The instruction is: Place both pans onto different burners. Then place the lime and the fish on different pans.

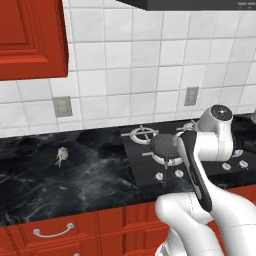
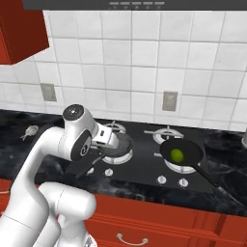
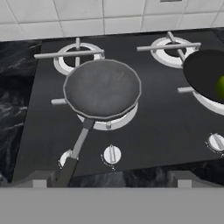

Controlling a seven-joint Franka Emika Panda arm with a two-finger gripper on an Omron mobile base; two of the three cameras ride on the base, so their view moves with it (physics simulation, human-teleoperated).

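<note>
The hand point(image 3: 111, 180) is held wide open and empty at the bottom of the hand view, above the grey pan point(image 3: 102, 89), which sits on a front burner point(image 3: 107, 119). The lime point(image 2: 177, 155) lies in the black pan point(image 2: 182, 151) at centre right. The fish point(image 1: 61, 156) lies on the table point(image 1: 75, 175) at left.

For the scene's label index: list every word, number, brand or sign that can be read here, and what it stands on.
None can be read.
Range hood: small pale marks along its front edge, too small and blurred to read.
Knobs: plain silver, no markings visible.
Wall outlets: blank plates.
Pans, cooktop, cabinets: no lettering.
</note>
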